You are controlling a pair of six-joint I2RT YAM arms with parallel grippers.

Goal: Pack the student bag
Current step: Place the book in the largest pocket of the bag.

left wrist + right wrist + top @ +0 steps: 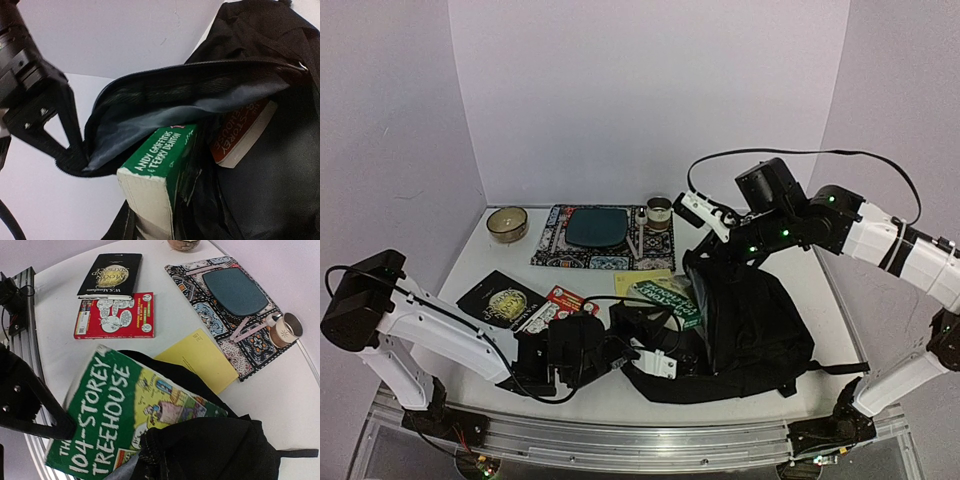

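While left tool (655, 358) grips green book, right tool (700, 245) pinches student bag (750, 330) rim, bag lies between.

Top external: high behind robot, facing down over whole counter (480, 262). Wrist views: close, at student bag (280, 165) mouth. All share green book (668, 298).

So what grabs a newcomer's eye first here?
The large black fabric backpack lying centre-right on the white table, mouth open, with a green paperback book sticking out of it. Behind it, by the back wall, a patterned mat carries a dark teal pad.
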